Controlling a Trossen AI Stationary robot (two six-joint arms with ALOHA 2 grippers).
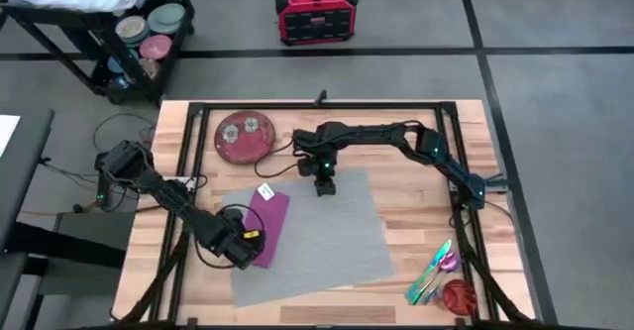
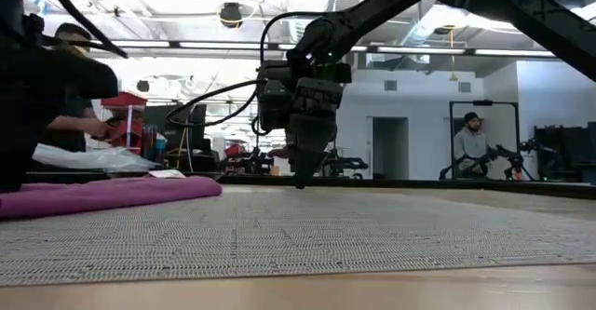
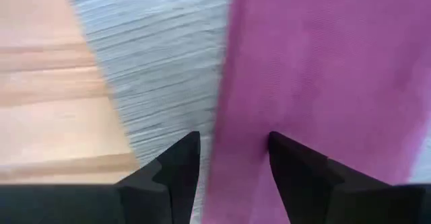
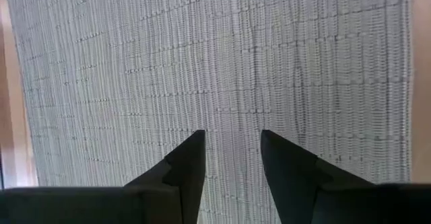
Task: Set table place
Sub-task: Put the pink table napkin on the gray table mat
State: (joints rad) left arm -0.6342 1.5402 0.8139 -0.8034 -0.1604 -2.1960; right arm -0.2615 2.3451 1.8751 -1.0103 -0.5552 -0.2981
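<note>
A workshop floor surrounds the table (image 1: pixel 416 246), a light plank top in a black frame; beyond it, people sit at benches in the low view. The place (image 1: pixel 327 236), a grey woven placemat, lies slightly askew near the table's middle. A purple napkin (image 1: pixel 267 223) rests on the mat's left part, its near end by the left gripper (image 3: pixel 234 158), whose fingers stand apart over the napkin's edge, holding nothing. The right gripper (image 4: pixel 232 153) hangs point-down at the mat's far edge, fingers parted, nothing between them. A red plate (image 1: pixel 245 135) sits off the mat at the far left of the table. Coloured cutlery (image 1: pixel 431 271) and a small red bowl (image 1: pixel 459 295) lie at the near right corner.
</note>
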